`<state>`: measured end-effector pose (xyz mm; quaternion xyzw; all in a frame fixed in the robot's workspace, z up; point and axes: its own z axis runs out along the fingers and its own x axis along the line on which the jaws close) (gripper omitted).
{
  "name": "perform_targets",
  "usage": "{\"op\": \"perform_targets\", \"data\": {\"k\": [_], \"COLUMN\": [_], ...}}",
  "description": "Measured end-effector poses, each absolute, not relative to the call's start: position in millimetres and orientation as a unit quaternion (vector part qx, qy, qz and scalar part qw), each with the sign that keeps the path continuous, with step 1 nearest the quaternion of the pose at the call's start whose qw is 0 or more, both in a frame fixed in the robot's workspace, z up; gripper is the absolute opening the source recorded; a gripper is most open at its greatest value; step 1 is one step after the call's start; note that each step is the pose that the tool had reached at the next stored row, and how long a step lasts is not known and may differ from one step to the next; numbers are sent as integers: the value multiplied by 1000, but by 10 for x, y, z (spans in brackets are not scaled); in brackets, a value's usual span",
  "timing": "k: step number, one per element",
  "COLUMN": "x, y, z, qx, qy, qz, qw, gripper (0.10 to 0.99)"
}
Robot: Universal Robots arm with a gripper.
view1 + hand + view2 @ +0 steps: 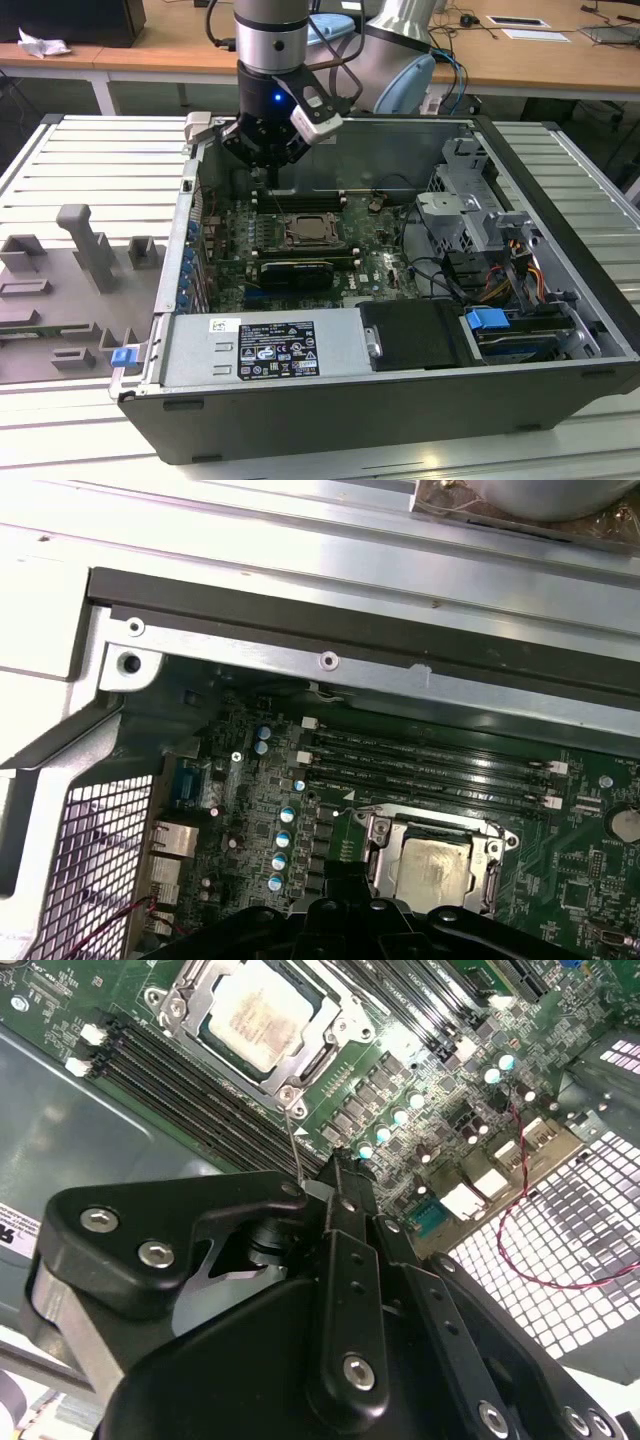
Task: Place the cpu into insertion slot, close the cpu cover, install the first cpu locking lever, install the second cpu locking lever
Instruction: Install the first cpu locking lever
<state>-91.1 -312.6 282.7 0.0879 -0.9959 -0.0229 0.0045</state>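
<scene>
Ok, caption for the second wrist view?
Gripper over the green board, cpu seated beneath the lowered cpu cover.

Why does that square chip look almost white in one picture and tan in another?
Second wrist view: glare off the cpu washes it pale. First wrist view: it catches less light, so looks tan. Exterior view: it sits dim inside the case.

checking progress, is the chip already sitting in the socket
Yes, the silvery chip lies flat inside the socket, with the metal cover framing it.
</scene>
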Motion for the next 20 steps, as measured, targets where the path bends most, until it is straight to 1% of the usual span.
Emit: {"op": "perform_targets", "data": {"k": [20], "x": [-1082], "y": [-3119], "z": [2769], "qx": [86], "qy": [-996], "qz": [-23], "qw": [3], "gripper": [106]}}
